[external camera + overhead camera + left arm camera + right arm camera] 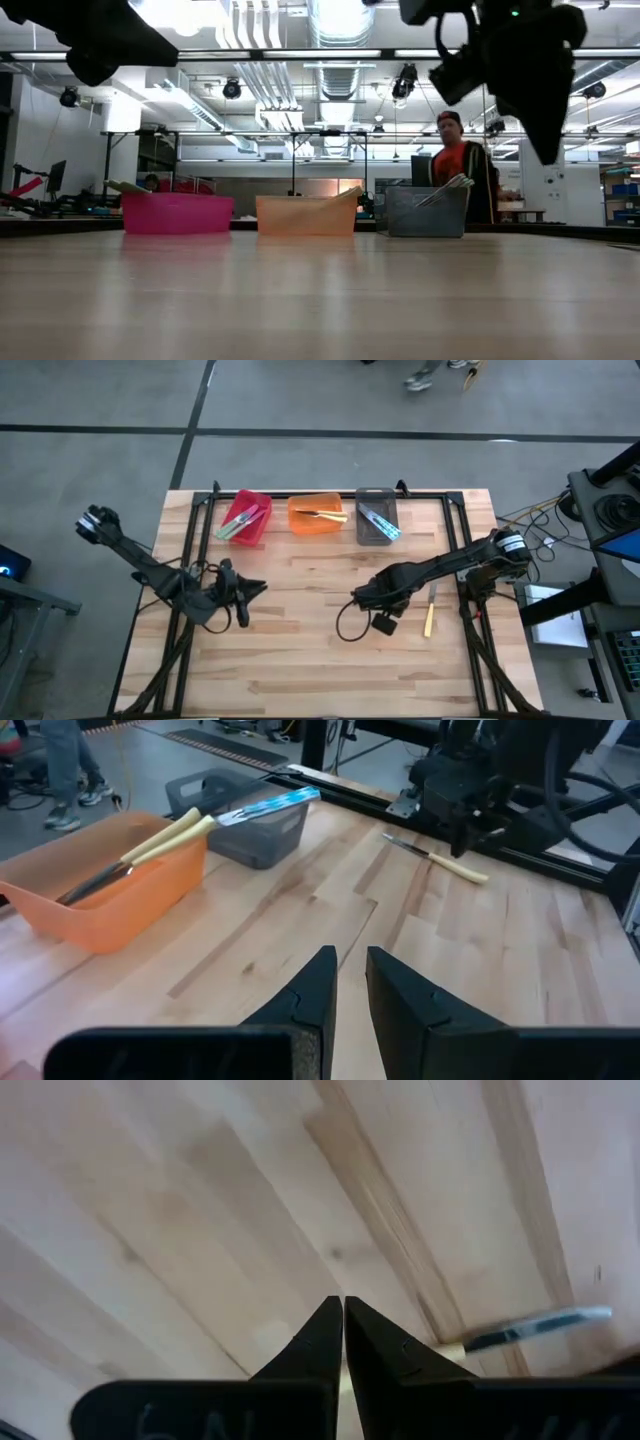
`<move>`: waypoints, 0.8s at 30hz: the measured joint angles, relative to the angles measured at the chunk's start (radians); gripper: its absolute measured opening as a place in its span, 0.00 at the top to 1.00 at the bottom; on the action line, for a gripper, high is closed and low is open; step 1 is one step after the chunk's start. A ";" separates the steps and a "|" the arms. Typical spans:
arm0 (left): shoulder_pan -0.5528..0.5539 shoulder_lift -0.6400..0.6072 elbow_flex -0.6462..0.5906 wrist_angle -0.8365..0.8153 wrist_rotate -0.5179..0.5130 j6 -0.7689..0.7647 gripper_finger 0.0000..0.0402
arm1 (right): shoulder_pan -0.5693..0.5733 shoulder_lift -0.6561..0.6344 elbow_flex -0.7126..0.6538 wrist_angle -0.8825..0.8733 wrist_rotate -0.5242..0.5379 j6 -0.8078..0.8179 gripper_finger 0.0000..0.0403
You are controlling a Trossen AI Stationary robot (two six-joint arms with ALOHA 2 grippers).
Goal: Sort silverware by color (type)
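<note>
My right gripper (358, 598) has its fingers pressed together, empty, above the bench toward its right edge; my left gripper (347, 982) waits near the left edge with its fingers a narrow slit apart, holding nothing. Just beside the right gripper, nearer the right edge, the last loose utensil, a yellow-handled knife (429, 617), lies flat on the bench (300, 650). Judged risk: a descent with the fingers together would press on the handle or push the knife toward the right edge instead of straddling it; the fingers must part first. A flat, slim handle may also slip or pivot if gripped off-centre. Along the far edge stand three bins. The red bin (262, 505), nearest the left side, holds green-handled utensils (236, 526). The orange bin (316, 526), in the middle, holds yellow-handled utensils (333, 515); the loose knife belongs here. The grey bin (376, 495), on the right, holds blue-handled utensils (381, 523).
</note>
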 joint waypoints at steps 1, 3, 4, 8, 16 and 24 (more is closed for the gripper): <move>0.000 0.010 0.000 0.006 0.000 -0.004 0.90 | 0.000 -0.010 -0.021 0.004 -0.005 0.009 0.98; 0.000 0.029 0.000 0.008 0.001 -0.006 0.90 | 0.000 -0.044 -0.067 0.018 -0.006 0.026 0.98; 0.000 0.037 0.000 0.009 0.000 -0.007 0.90 | 0.000 -0.064 -0.090 0.028 -0.007 0.035 0.98; 0.001 0.060 0.000 0.019 -0.007 -0.007 0.90 | -0.016 -0.165 -0.201 0.092 -0.009 0.086 0.98; 0.002 0.092 0.000 0.059 -0.008 -0.007 0.90 | -0.033 -0.371 -0.432 0.189 -0.007 0.350 0.98; 0.002 0.121 0.000 0.068 -0.009 -0.007 0.90 | -0.035 -0.437 -0.542 0.220 0.004 0.446 0.96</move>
